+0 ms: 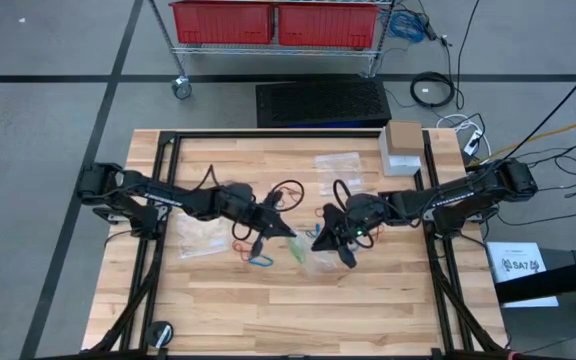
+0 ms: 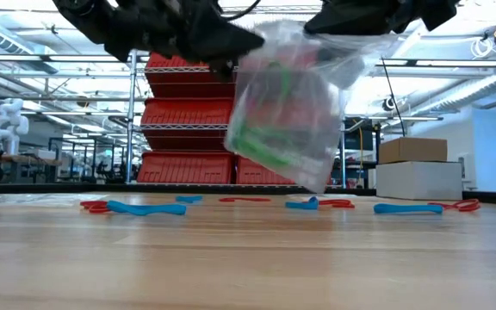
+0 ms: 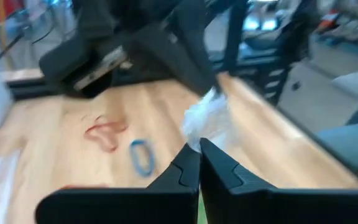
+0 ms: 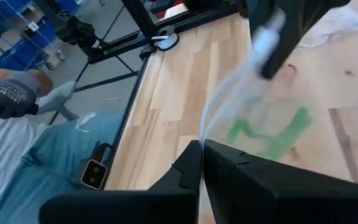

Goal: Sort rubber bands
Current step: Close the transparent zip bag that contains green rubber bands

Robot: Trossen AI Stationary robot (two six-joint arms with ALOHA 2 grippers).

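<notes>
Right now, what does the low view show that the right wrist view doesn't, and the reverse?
Only the low view shows the red bins behind the table. Only the right wrist view shows a seated person beside the table, in jeans and a dark glove. Both show the clear bag held up off the table, with green bands inside.

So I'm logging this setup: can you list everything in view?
bag: one, clear, green bands inside, held above the table by both grippers
loose bands: several, red and blue, on the table
spare bags: a few, clear, flat on the table
boxes: two, brown on white, far right corner
red bins: on a rack beyond the table
person: jeans, dark glove, beside the table
left gripper: shut on bag
right gripper: shut on bag
</notes>
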